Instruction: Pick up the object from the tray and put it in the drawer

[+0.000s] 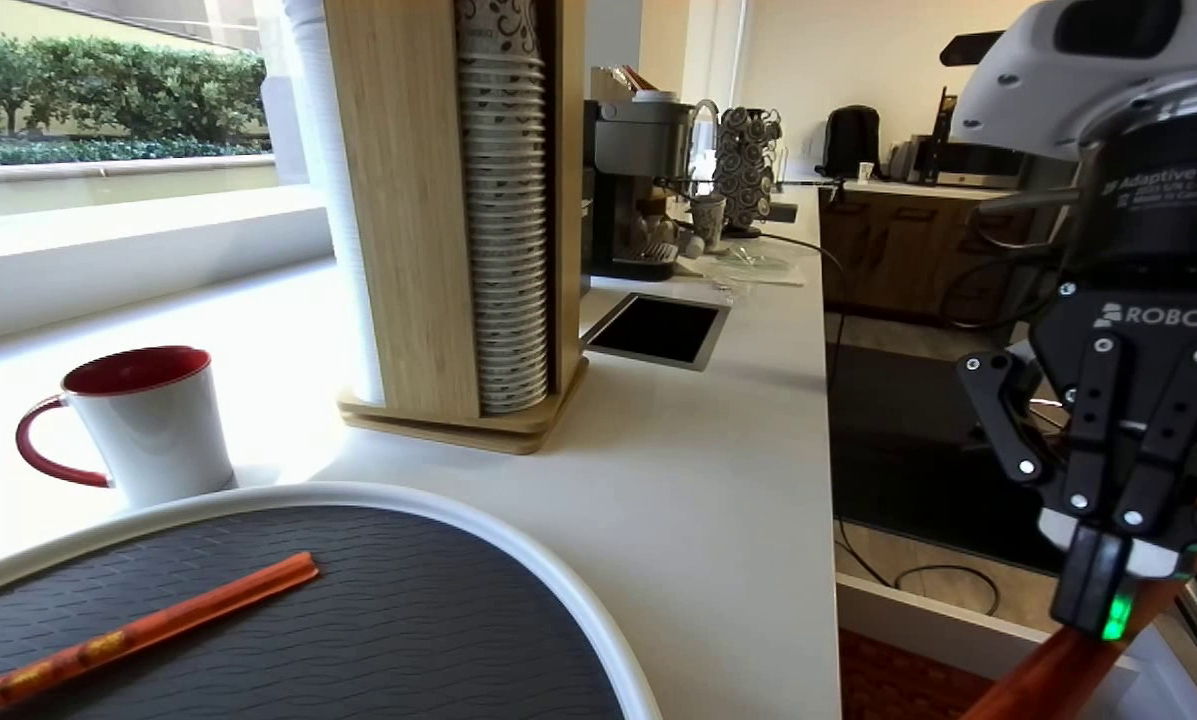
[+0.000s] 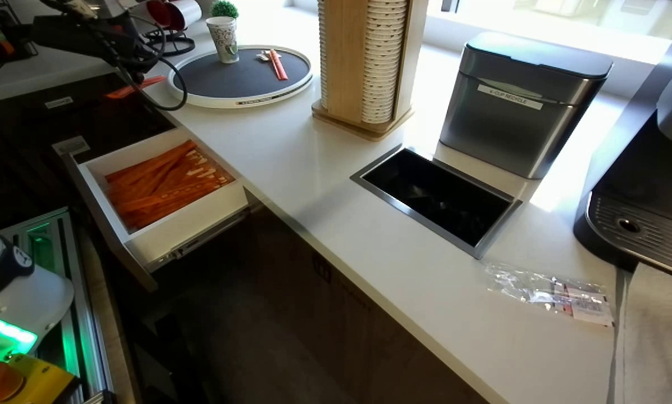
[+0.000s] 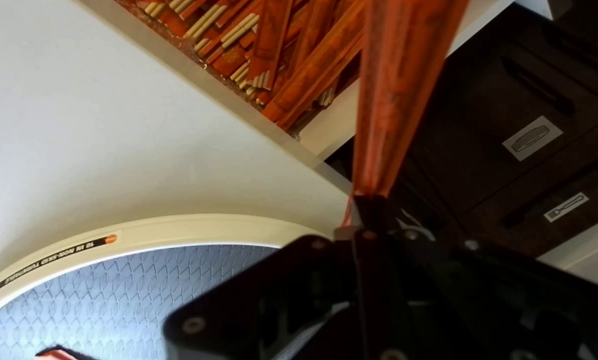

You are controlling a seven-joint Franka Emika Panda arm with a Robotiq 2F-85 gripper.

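My gripper [image 1: 1091, 585] is shut on the orange object [image 1: 1033, 680], which also shows in an exterior view [image 2: 135, 87]. In the wrist view the gripper's fingertips [image 3: 371, 212] pinch one end of the object [image 3: 396, 95], which extends toward the drawer [image 3: 336, 117]. The drawer [image 2: 187, 230] is pulled out and holds several orange packets [image 2: 161, 179]. The gripper is off the counter's front edge, near the drawer; its exact height is unclear. The round dark tray [image 1: 578, 570] stands on the counter, also in an exterior view [image 2: 223, 102].
A long orange-red stick [image 1: 138, 640] lies on the tray. A paper cup with a plant [image 2: 223, 39] stands there too. A white mug [image 1: 158, 430] and a tall wooden cup holder [image 1: 408, 250] stand near the tray. A metal bin [image 2: 515, 123] and a black inset [image 2: 437, 196] are further along.
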